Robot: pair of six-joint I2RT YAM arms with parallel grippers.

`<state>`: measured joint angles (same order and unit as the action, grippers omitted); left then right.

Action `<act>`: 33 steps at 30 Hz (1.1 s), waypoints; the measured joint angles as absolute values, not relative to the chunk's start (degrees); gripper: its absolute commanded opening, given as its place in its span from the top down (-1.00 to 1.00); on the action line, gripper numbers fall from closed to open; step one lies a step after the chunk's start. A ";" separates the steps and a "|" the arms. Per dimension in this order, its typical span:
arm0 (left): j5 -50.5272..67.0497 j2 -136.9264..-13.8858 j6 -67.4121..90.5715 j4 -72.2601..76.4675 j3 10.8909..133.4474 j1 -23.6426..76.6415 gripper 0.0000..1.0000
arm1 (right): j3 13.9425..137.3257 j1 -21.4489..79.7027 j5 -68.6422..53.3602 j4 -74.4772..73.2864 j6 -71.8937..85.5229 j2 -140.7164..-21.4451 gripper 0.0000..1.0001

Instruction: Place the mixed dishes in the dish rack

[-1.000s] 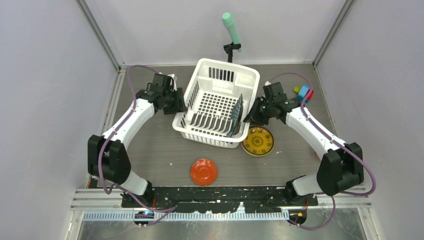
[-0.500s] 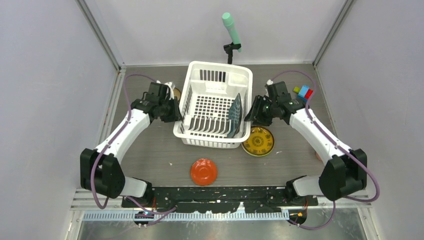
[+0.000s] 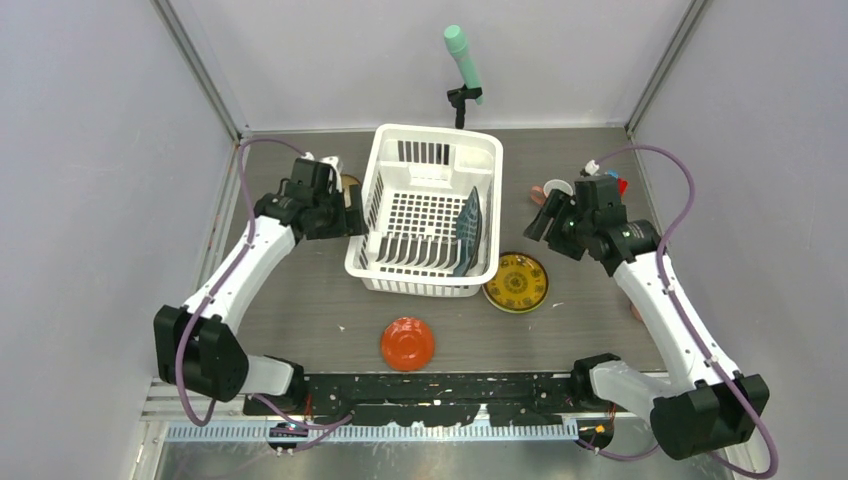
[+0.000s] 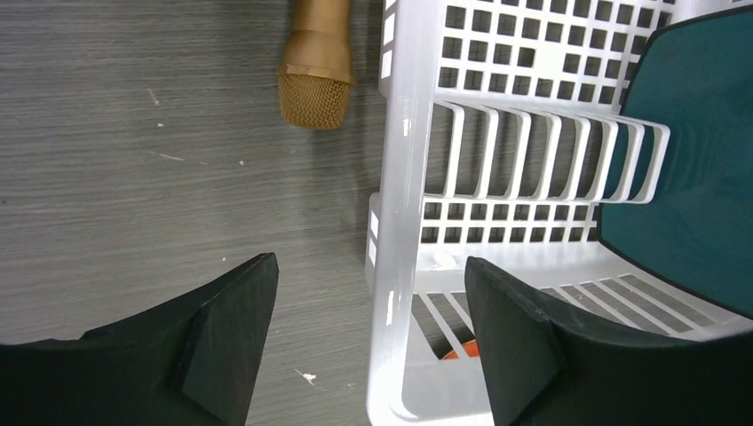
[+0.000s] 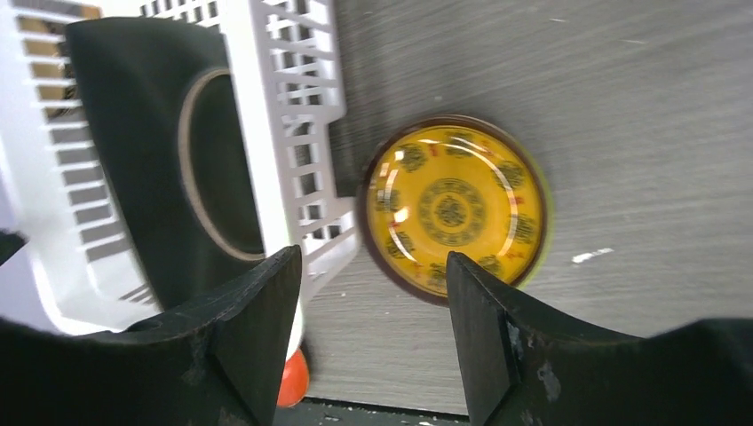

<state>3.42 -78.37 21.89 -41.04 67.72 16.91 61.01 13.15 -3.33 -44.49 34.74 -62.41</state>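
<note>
The white dish rack [image 3: 425, 288] stands mid-table with the dark teal plate [image 3: 468, 232] upright in its slots. My left gripper [image 3: 354, 211] is open, its jaws astride the rack's left rim [image 4: 395, 266] without gripping it. My right gripper [image 3: 541, 216] is open and empty, raised to the right of the rack, above the yellow patterned plate [image 3: 516, 282]. That plate [image 5: 455, 213] lies flat by the rack's front right corner. The red-orange dish [image 3: 407, 343] sits near the front. A small brown microphone [image 4: 315, 80] lies left of the rack. A pink mug [image 3: 552, 190] stands behind my right gripper.
A mint-green cylinder [image 3: 462, 55] on a black stand rises behind the rack. Small coloured blocks [image 3: 620, 185] lie at the far right, partly hidden by my right arm. Walls close in on three sides.
The rack has turned from skewed to nearly square and slid slightly left. My right gripper has pulled away from the rack's right side, up and to the right. The left stays at the left rim.
</note>
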 measured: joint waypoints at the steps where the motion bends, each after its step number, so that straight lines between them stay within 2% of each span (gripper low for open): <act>1: 2.94 -77.67 21.82 -41.12 67.72 16.91 -0.66 | 60.29 12.14 -2.63 -44.93 34.74 -61.65 -0.32; 4: 2.55 -74.59 21.82 -41.89 67.90 16.91 -0.72 | 57.30 8.64 -1.50 -45.71 34.81 -59.72 -0.35; 7: 2.50 -70.63 22.06 -43.18 69.12 17.58 -0.77 | 52.73 4.54 -1.74 -45.69 35.42 -58.33 -0.48; 10: 0.84 -66.11 22.55 -43.70 69.36 21.41 -0.79 | 48.14 2.04 -2.52 -45.50 36.29 -57.74 -0.50; 19: -9.30 -52.75 24.69 -46.72 65.47 48.23 -0.70 | 38.11 1.02 -5.50 -41.60 41.01 -57.63 -0.33; 24: -16.95 -51.11 27.11 -49.39 62.98 62.70 -0.70 | 35.66 1.02 -5.58 -37.65 43.57 -58.22 -0.28; 29: -21.47 -53.45 28.34 -49.56 62.54 68.86 -0.72 | 32.40 1.02 -6.20 -33.30 45.39 -60.45 -0.24; 33: -21.30 -54.85 28.32 -48.16 62.39 69.06 -0.70 | 31.38 1.02 -6.59 -30.92 46.15 -62.76 -0.07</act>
